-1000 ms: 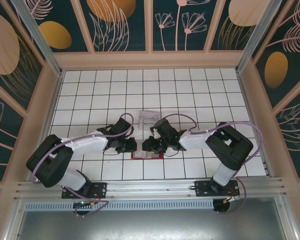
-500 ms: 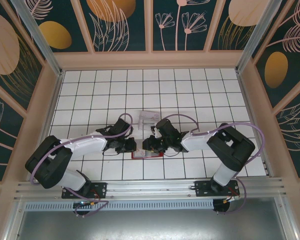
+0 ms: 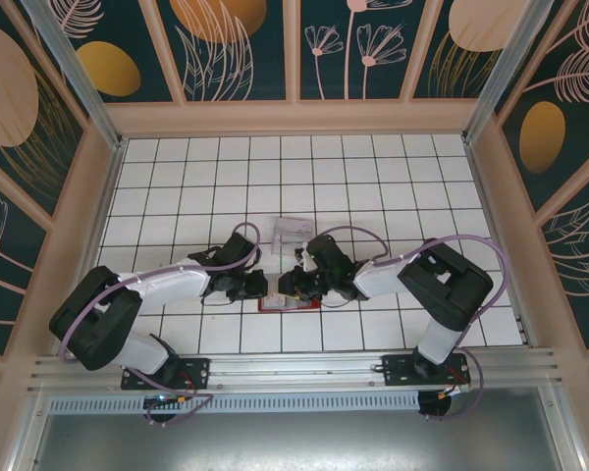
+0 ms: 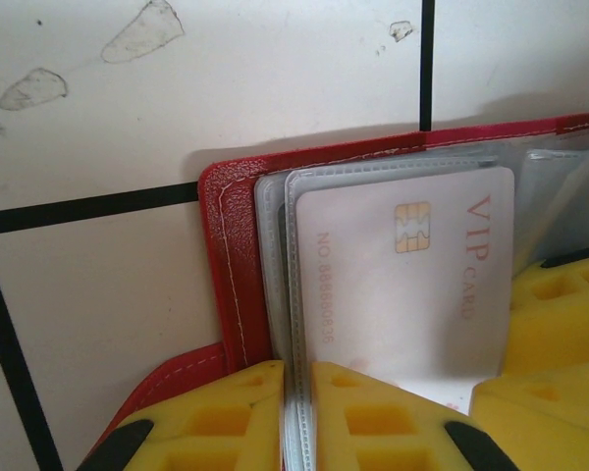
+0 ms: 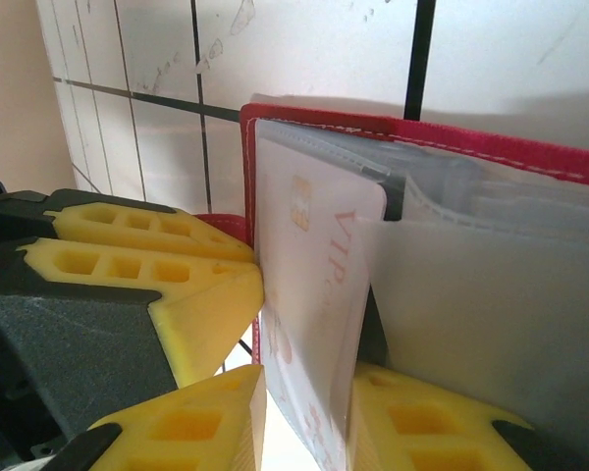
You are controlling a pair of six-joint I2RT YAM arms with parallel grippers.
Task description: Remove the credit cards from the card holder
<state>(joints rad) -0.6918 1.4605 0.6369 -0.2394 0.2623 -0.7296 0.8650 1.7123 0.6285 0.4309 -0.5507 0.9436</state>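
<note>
Credit cards (image 4: 402, 285) of thin whitish plastic sit sleeved, seemingly none out yet, in the small red folding card holder (image 3: 288, 306), open on the white tiled counter (image 3: 177, 177) between both arms. The left pincer (image 4: 296, 383) clamps the clear plastic sleeves (image 4: 278, 275). The right pincer (image 5: 309, 383) stands narrow around the VIP card, grip unclear. Wrist cameras reveal the lettering; overhead gives placement.

White tiled table (image 3: 196, 186), open red card holder (image 3: 288, 305) near front, clear box (image 3: 293, 232) just behind it

A top camera looks down from far above the card holder (image 3: 288, 305), while both wrist cameras sit close to it, facing in from opposite sides and sharing its VIP card (image 4: 402, 275).
</note>
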